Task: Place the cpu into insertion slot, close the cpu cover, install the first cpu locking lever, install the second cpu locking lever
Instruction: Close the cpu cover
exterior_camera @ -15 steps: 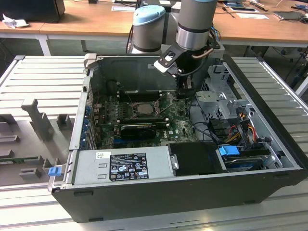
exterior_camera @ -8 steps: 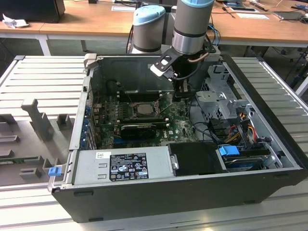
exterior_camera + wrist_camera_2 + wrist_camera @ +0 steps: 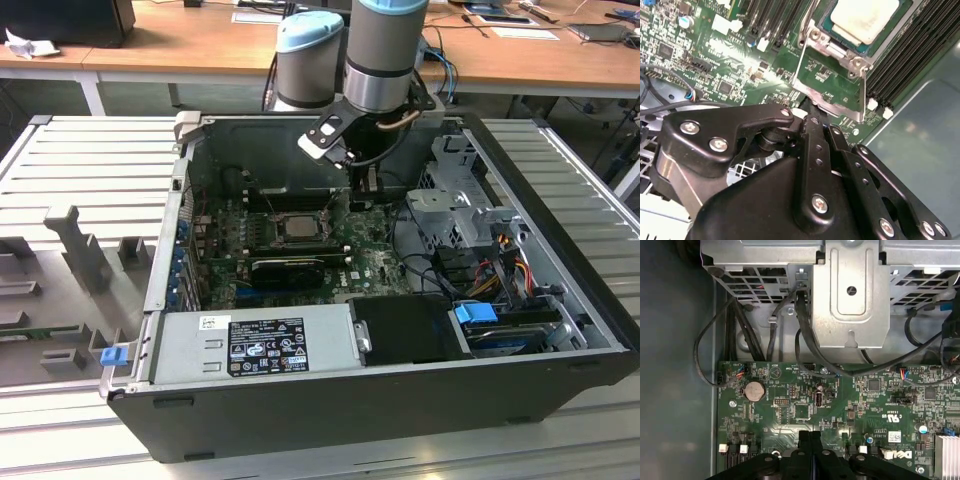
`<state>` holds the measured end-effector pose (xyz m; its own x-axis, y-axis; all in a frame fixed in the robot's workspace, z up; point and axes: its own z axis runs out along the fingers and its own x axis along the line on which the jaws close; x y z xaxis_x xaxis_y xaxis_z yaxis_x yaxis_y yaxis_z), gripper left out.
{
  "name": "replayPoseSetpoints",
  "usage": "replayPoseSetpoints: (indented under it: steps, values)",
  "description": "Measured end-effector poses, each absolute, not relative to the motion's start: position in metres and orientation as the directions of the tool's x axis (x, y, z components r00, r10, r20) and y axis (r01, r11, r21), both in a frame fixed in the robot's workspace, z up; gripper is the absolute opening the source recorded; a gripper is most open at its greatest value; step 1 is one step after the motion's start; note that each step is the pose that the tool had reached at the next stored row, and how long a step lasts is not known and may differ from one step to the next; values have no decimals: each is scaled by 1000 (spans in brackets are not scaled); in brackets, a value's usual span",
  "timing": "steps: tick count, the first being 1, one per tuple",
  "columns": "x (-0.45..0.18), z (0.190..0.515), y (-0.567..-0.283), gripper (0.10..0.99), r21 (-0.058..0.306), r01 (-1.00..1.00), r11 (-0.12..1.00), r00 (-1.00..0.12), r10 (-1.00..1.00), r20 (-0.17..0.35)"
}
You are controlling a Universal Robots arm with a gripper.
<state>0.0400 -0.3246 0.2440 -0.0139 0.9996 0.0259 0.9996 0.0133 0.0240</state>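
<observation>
In the exterior view, the grey power supply [image 3: 265, 343] lies along the near wall of the open computer case [image 3: 400, 410]. Past it, the cpu [image 3: 297, 226] sits in the insertion slot [image 3: 268, 230] on the green motherboard [image 3: 370, 265]. The gripper [image 3: 366, 190] hangs at 2 o'clock from the cpu, clenched on nothing visible, its tips by the edge of the open cpu cover [image 3: 830, 100] in the second wrist view; a wooden bench [image 3: 180, 45] stands beyond.

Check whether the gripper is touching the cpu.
Apart. The second wrist view shows the cpu well clear of the gripper, with the cpu cover frame between them.
</observation>
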Motion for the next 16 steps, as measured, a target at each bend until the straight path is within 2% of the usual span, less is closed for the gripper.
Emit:
replayPoseSetpoints:
  steps: [16]
  values:
    - [26,243,-325,106,24,1000,13,-14,1000,26]
